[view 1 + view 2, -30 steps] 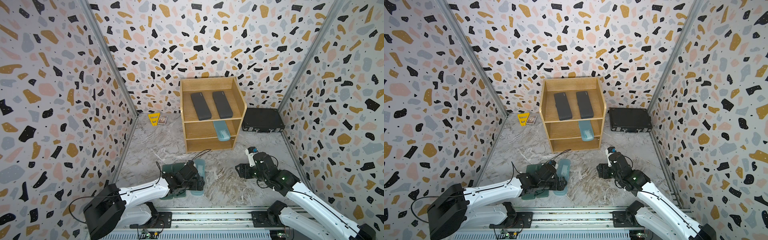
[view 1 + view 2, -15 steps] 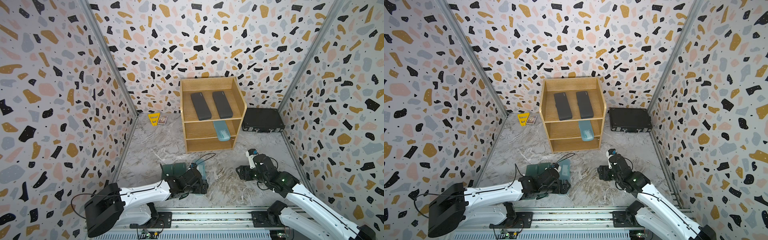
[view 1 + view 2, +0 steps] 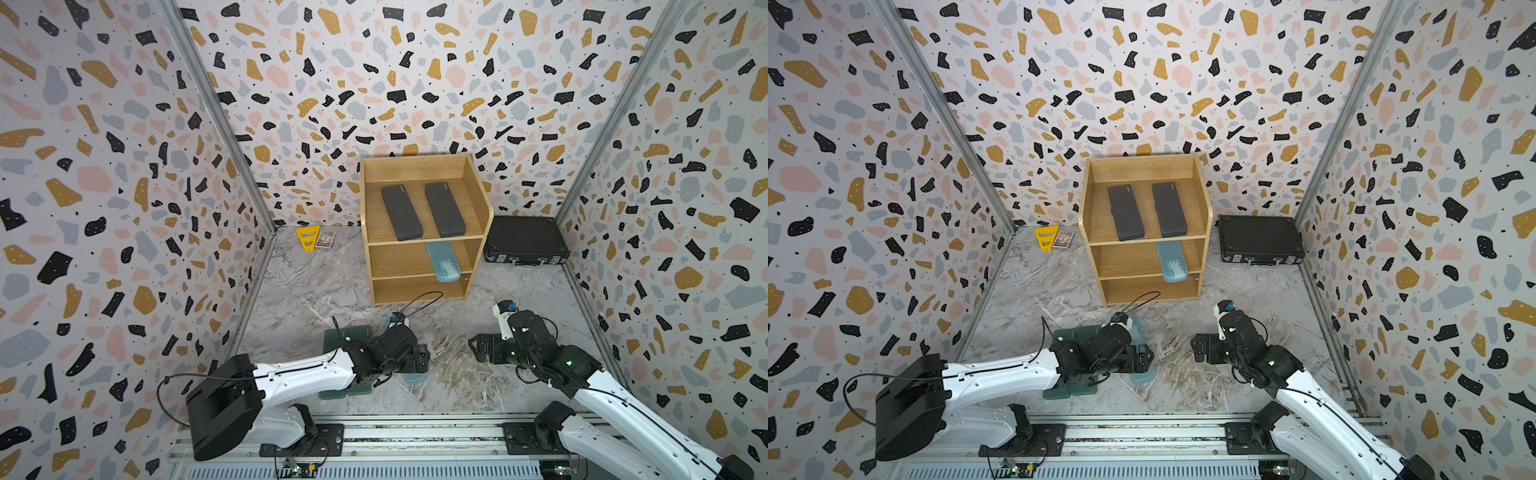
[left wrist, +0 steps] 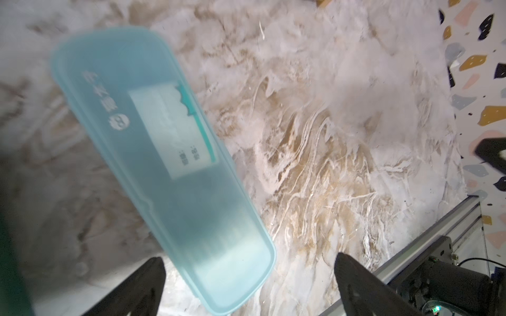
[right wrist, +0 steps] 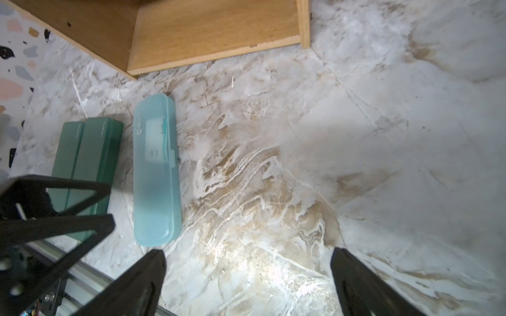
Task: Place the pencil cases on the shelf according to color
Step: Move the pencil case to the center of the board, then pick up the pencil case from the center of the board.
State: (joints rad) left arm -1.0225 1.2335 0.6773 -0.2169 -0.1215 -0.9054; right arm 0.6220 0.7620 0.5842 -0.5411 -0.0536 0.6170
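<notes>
The wooden shelf stands at the back. Two dark grey pencil cases lie on its top tier. A light blue one lies on the middle tier. Another light blue case lies on the floor beside two green cases. My left gripper is open low over the floor case's near end, which sits between the fingers, not gripped. My right gripper is open over bare floor to the right.
A black briefcase lies right of the shelf. A yellow triangle ruler and a small card box sit at the back left. A black cable loops before the shelf. The metal rail runs along the front.
My left gripper has swung right, still over the light blue case on the floor. My right gripper's jaws have widened; that arm has barely moved.
</notes>
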